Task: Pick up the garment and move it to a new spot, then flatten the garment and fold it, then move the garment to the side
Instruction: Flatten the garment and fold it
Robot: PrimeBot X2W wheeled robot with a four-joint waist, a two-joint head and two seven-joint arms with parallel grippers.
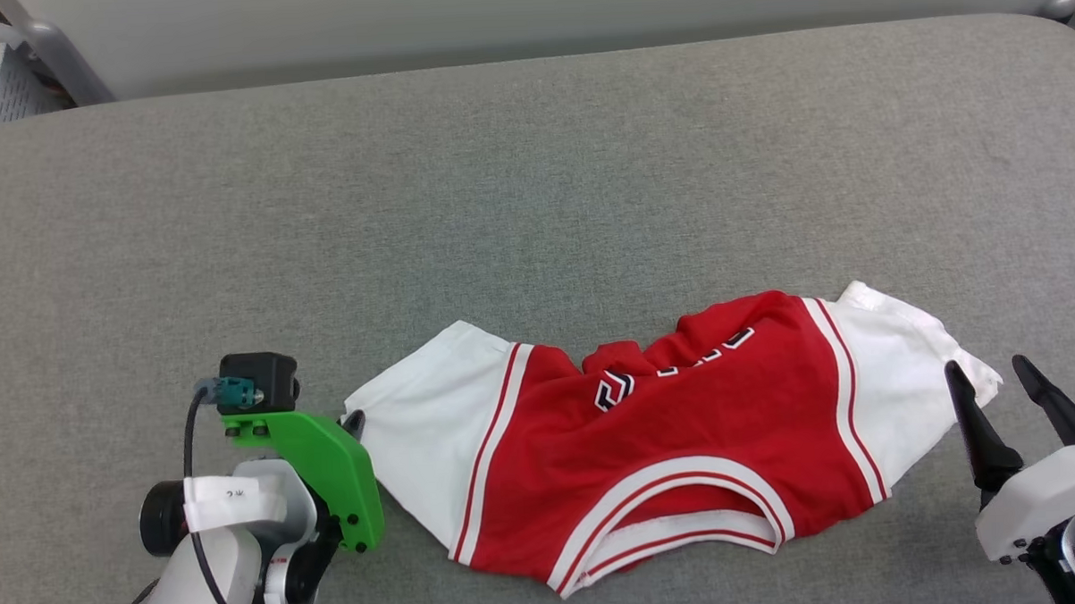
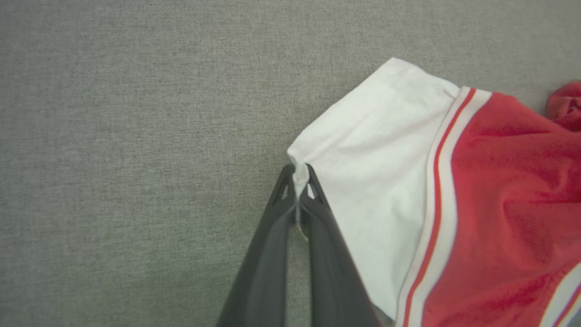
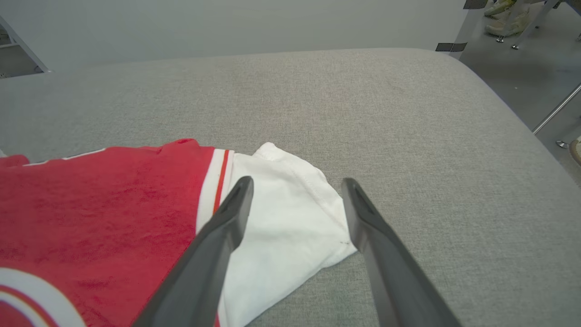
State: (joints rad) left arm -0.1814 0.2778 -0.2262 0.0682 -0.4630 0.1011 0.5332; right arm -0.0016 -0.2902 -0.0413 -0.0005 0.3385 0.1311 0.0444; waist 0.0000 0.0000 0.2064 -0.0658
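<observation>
1. Because the grey woven surface [image 1: 532, 159] is broad, flat and slightly rough, we judge it could drag on fabric pulled across it. A one-sided lift might then bunch the shirt instead of carrying it.
2. The red jersey T-shirt [image 1: 685, 431] lies on the near part of that surface, between our two arms, with its collar toward us. It is a soft, floppy knit with a rumpled far edge. Raised by one corner alone, it would likely twist.
3. The right-hand white sleeve [image 3: 281, 218] lies fairly flat and has a stitched hem. The right gripper [image 3: 297, 190] is poised at its outer edge, fingers spread wide and holding nothing. It does not touch the sleeve. If it comes down off the edge, it could catch only the surface.
4. The left gripper [image 2: 299, 181] is clenched on the corner of the left-hand white sleeve [image 2: 363, 150], with a thin pinch of cloth between its tapered dark fingers. So small a bite could slip out under pull.
5. The black, white-outlined lettering [image 1: 616, 389] is partly buried in folds.
</observation>
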